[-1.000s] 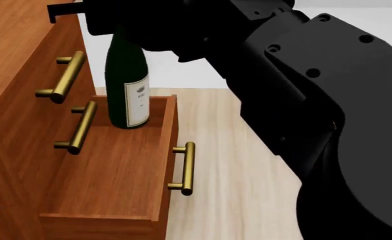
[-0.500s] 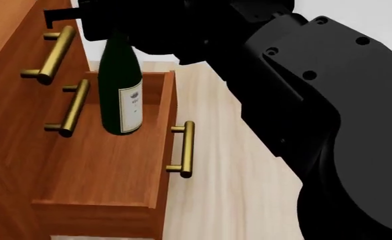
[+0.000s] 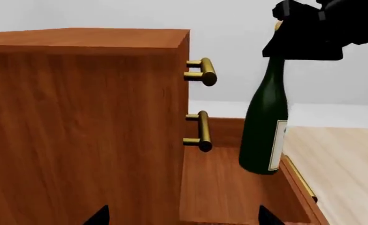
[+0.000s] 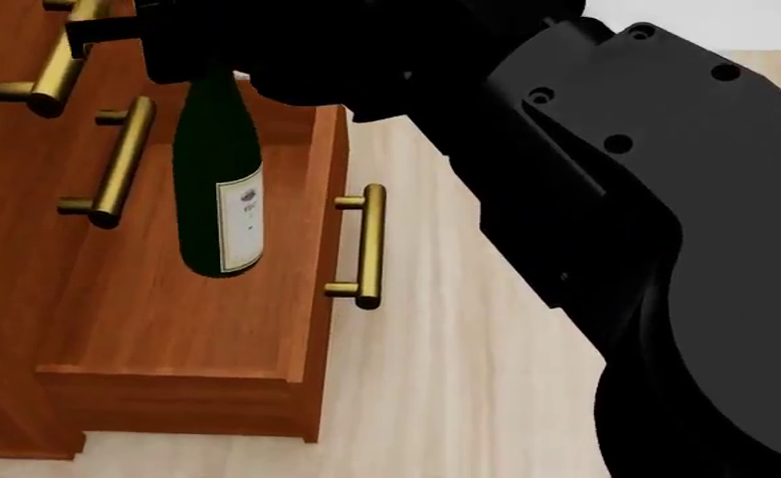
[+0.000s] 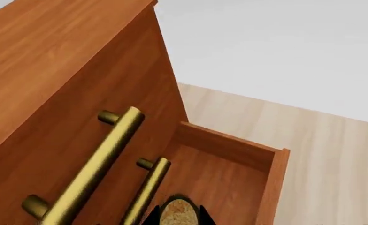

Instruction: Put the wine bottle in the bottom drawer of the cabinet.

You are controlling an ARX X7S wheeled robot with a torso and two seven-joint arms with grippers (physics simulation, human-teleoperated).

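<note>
The bottom drawer (image 4: pixel 198 334) of the cabinet (image 3: pixel 84 126) stands pulled out, and the only thing seen in it is the wine bottle (image 4: pixel 218 184), upright over the drawer's wooden floor, nearer the drawer's front panel than the cabinet face that carries the upper handles. Whether its base rests on the floor or hangs just above it cannot be told from any view. The right gripper (image 4: pixel 204 50) is clamped on the bottle's neck from above; its black body hides the cork in the head view. The left wrist view looks along the cabinet's plain side and shows the bottle in profile, the white label (image 3: pixel 278 145) turned toward the drawer's front, and a sliver of tan cork at the right gripper (image 3: pixel 309 33). That view also shows two brass handles (image 3: pixel 203 131) on the closed upper drawer fronts (the head view shows the same pair, plus the open drawer's own handle (image 4: pixel 368 247), which the left wrist view catches only as a thin brass edge). The right wrist view looks down at a slant past the cork top (image 5: pixel 178 213) into the drawer's far corner and onto pale plank floor (image 5: pixel 334 154) beyond. Of the left gripper only two dark finger tips (image 3: pixel 99 216) show at that camera's edge, set well apart.
</note>
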